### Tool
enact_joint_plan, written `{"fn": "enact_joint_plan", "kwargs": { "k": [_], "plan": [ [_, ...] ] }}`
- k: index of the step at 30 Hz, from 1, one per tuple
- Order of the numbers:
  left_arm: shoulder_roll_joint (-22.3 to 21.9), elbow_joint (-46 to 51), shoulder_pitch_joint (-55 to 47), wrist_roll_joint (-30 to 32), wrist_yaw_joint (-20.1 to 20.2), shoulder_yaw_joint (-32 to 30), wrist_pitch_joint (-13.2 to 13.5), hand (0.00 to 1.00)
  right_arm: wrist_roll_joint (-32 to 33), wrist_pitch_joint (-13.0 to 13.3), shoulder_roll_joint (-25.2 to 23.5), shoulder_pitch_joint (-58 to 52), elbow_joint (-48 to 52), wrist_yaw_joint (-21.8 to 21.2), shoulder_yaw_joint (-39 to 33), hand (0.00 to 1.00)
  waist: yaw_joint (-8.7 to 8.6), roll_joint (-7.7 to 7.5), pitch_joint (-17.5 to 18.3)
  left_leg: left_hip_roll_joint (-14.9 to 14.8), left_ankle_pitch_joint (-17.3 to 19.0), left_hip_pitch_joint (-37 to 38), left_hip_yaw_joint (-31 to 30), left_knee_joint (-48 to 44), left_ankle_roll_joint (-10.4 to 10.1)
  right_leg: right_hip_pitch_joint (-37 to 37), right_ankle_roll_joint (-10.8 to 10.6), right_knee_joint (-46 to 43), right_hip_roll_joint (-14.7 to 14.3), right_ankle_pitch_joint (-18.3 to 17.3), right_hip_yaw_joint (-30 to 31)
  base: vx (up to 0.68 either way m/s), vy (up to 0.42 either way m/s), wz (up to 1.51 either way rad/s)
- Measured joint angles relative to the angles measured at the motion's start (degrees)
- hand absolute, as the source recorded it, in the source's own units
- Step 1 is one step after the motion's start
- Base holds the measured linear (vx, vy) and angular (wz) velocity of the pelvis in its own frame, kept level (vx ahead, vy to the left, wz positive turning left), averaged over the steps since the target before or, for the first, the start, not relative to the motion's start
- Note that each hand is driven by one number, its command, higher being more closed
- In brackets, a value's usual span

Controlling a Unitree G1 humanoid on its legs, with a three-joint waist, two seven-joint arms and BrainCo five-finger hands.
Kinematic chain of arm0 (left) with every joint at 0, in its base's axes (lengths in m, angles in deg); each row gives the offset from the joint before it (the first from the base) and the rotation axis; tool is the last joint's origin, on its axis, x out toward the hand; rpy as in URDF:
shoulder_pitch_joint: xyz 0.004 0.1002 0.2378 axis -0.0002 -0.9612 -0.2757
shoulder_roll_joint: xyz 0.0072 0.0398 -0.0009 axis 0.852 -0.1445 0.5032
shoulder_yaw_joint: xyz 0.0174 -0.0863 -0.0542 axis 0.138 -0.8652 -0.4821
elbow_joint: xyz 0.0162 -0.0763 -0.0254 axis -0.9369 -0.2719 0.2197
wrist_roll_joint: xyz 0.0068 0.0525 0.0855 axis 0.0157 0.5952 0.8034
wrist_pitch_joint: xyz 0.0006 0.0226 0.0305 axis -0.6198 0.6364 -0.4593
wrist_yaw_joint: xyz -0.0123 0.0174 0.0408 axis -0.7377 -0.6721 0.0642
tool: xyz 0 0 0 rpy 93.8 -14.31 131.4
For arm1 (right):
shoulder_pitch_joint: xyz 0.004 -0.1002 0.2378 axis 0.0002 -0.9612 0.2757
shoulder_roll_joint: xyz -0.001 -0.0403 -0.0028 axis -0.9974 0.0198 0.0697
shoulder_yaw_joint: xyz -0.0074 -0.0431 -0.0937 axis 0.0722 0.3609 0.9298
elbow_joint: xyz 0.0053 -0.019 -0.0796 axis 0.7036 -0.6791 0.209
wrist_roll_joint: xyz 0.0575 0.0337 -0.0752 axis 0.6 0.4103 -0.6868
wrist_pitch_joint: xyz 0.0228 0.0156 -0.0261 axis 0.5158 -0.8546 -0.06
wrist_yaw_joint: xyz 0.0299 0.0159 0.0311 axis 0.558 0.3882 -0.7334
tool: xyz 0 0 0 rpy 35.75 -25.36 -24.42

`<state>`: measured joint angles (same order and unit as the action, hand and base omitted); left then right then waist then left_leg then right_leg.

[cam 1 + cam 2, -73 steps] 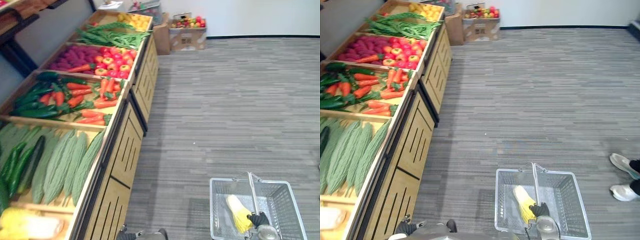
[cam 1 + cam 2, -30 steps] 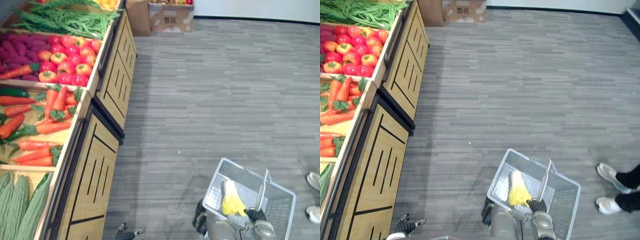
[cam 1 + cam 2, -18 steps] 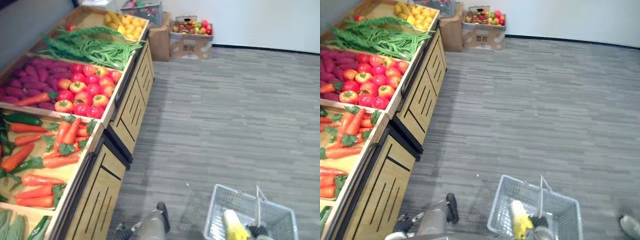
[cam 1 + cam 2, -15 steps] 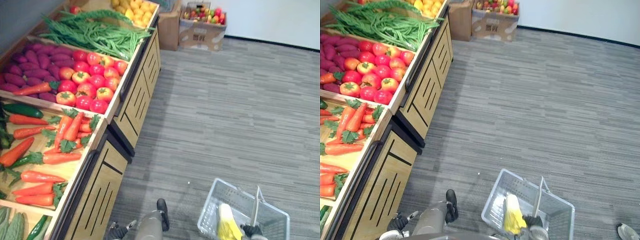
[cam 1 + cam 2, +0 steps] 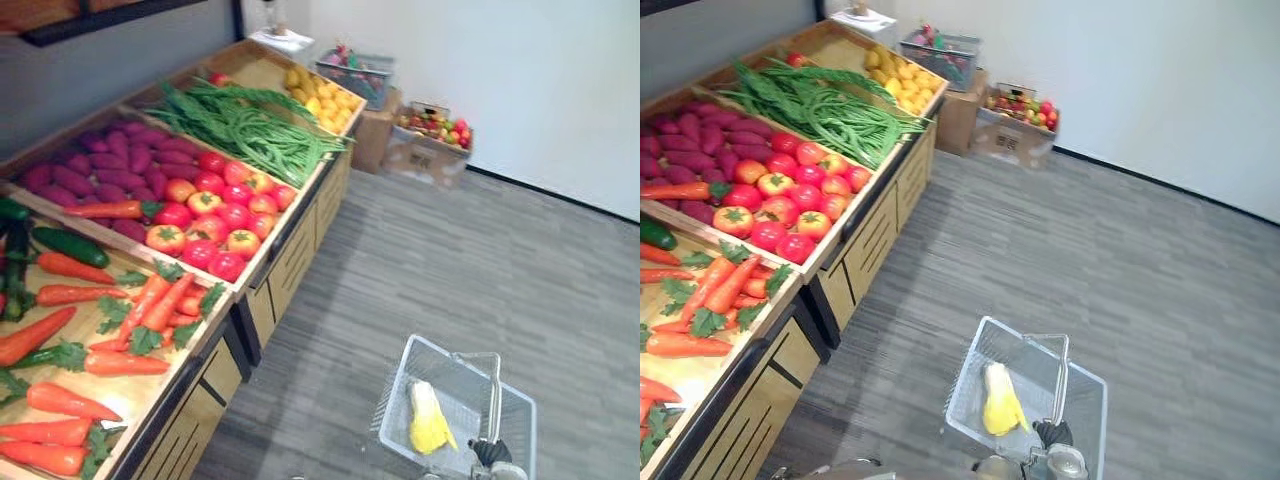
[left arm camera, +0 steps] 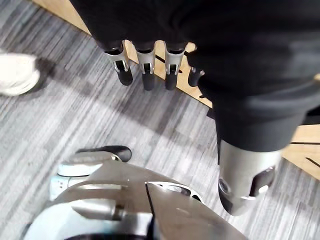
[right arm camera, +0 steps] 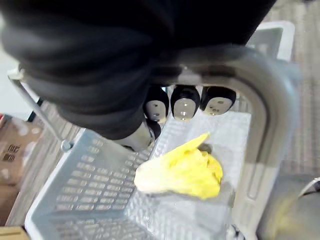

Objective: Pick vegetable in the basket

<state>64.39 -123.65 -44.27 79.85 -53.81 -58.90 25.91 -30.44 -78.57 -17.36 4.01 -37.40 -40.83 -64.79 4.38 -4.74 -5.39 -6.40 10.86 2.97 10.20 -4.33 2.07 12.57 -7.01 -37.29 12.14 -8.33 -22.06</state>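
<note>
**Here: yellow vegetable in the basket, right hand on the handle**

The yellow vegetable (image 5: pixel 428 420) lies on the bottom of the grey mesh basket (image 5: pixel 398 385), beside the handle (image 5: pixel 493 395) and touching neither hand. The right wrist view shows it as a pale yellow, leafy piece resting on the mesh floor. The right hand (image 5: pixel 489 452) has hold of the basket: its fingers (image 7: pixel 185 102) are curled round the grey handle from above, the dark tips pointing down into the basket. The left hand (image 6: pixel 146 62) shows in its own wrist view with fingers straight and relaxed, closed on nothing, hanging over the grey striped floor (image 5: pixel 520 270) beside the wooden front of the stand.

The basket is over the floor, near the robot and well apart from the wooden produce stand (image 5: pixel 290 255) on the robot's left. From near to far the stand's compartments hold:
- carrots (image 5: pixel 150 305) with a few cucumbers (image 5: pixel 70 245);
- tomatoes (image 5: pixel 215 225) beside purple tubers (image 5: pixel 90 165);
- green beans (image 5: pixel 250 125);
- yellow fruit (image 5: pixel 320 95).

Past the far end of the stand, a cardboard box (image 5: pixel 430 155) of mixed fruit stands against the white wall.
</note>
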Motion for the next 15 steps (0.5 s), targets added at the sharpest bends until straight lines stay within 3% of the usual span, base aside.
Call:
{"fn": "enact_joint_plan", "kwargs": {
  "k": [2, 3, 5, 6, 7, 8, 9, 11, 12, 15],
  "plan": [
    [-0.5, -0.4, 0.0, 0.0, 0.5, -0.5, 0.0, 0.0, 0.0, 0.0, 0.3, 0.2, -0.1, -0.3, -1.2, 1.0, -0.02, 1.06, -0.4, -1.5, 0.9, 1.8, -4.8, 0.1, -1.4, 1.9, -0.6, 14.9, -3.4, 1.1, 3.0, 0.48, -0.192, 1.37],
    [-0.5, -0.6, 0.0, 0.2, 0.6, -0.6, 0.0, 0.0, 0.0, 0.0, 0.4, 0.4, 0.0, -0.3, -1.7, 1.0, -0.36, 1.37, -0.5, -2.1, 1.4, 2.4, -6.6, 0.2, -2.2, 2.1, -0.7, 22.4, -4.9, 3.5, 5.3, 0.6, -0.292, 1.42],
    [-0.5, -0.9, 0.3, 0.4, 1.0, -1.8, 0.0, 0.0, 0.0, -0.1, 0.4, 0.8, 0.0, -0.4, -1.7, 1.0, -0.8, 0.78, -1.0, -2.6, 2.8, 3.6, -10.5, 0.1, -4.0, 2.3, -0.8, 34.7, -5.9, 10.0, 10.4, 0.5, -0.315, 1.31],
    [-0.4, -0.9, 0.2, 0.3, 1.2, -2.3, 0.1, 0.0, -0.1, -0.1, 0.3, 0.5, 0.1, -0.5, -1.8, 1.0, -0.9, -0.44, -1.0, -2.4, 4.7, 4.2, -13.1, -0.3, -5.9, 1.8, -1.9, 39.0, -5.1, 11.7, 13.6, 0.5, -0.439, 1.6],
    [0.1, -1.3, 0.9, 0.3, 1.5, -3.5, 0.1, 0.0, -0.7, -0.3, 0.2, -0.5, 0.1, -0.6, -2.4, 1.0, -0.75, -1.98, -1.0, -2.2, 7.4, 4.8, -16.3, -1.0, -8.3, 1.3, -2.2, 37.2, -4.2, 17.3, 15.0, 0.49, -0.463, 1.55],
    [-0.6, -1.9, 1.7, 0.3, 1.5, -3.8, 0.0, 0.0, -1.2, -0.9, 0.5, -0.4, 0.1, -0.5, -3.5, 1.0, -0.2, -0.8, -1.4, -3.8, 7.7, 5.0, -17.3, -1.9, -8.6, 1.4, -0.4, 34.5, -5.5, 15.8, 13.8, 0.47, -0.421, 1.31],
    [-1.8, -1.5, 1.6, 0.1, 1.9, -4.0, 0.4, 0.0, -1.3, -1.2, 1.4, 0.1, 0.2, -0.6, -4.1, 1.0, 0.69, 1.02, -1.6, -5.0, 7.6, 3.6, -18.0, -4.6, -8.6, 1.5, -0.5, 30.2, -6.4, 11.0, 12.8, 0.35, -0.258, 0.85],
    [-2.7, -1.5, 1.1, -0.3, 1.9, -4.2, 1.0, 0.0, -2.3, -1.1, 2.5, -0.3, 0.3, -0.7, -4.1, 1.0, 0.69, 2.39, -1.3, -5.0, 6.2, 1.9, -21.3, -6.7, -8.5, 1.2, 0.5, 24.2, -7.1, 4.5, 11.9, 0.38, -0.25, 1.21],
    [-3.0, -1.5, 1.1, -0.4, 1.8, -4.5, 1.2, 0.0, -2.3, -1.1, 2.7, -0.2, 0.1, -0.7, -4.0, 1.0, 0.93, 2.38, -1.0, -5.0, 4.3, 1.3, -24.0, -6.8, -8.4, 1.1, 1.0, 21.3, -6.5, 1.4, 9.7, 0.37, -0.253, 1.24],
    [-3.1, -1.3, 1.2, -0.7, 1.1, -4.4, 1.2, 0.0, -2.4, -1.1, 3.1, 0.0, -0.3, -0.7, -3.8, 1.0, 0.67, 2.65, 0.2, -5.0, -0.2, -2.6, -30.0, -6.2, -8.7, -0.2, 2.1, 20.0, -4.3, -0.2, 2.9, 0.41, -0.198, 1.44]
  ]
}}
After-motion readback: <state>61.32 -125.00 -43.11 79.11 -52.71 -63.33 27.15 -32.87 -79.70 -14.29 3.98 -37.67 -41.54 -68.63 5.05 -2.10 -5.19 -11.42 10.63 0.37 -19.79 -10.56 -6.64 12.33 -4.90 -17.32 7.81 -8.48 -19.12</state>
